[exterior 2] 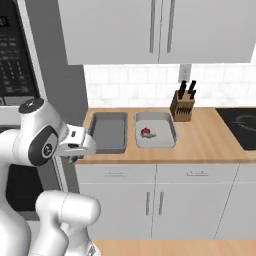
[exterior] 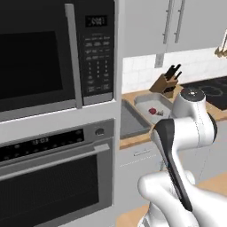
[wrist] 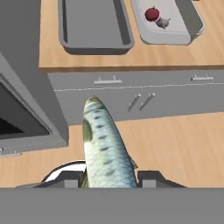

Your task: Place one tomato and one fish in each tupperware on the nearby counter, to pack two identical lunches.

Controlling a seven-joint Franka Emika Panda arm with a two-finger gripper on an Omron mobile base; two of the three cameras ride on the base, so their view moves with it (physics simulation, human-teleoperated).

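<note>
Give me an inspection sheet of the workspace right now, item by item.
Surface: wooden counter, grey cabinet fronts below.
Job's things: darker tupperware looks empty; lighter tupperware holds a tomato with a small grey item beside it, likely a fish; second fish in the claw.
Clutter: knife block at the back of the counter.
Grippers: claw shut on the fish, short of the counter.
Cables: nothing seen.
Surroundings: microwave above a wall oven, stovetop, white upper cabinets.

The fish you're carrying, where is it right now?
In the hand view the fish sits clamped between the gripper fingers, above the floor in front of the counter, short of the darker tupperware.
</note>
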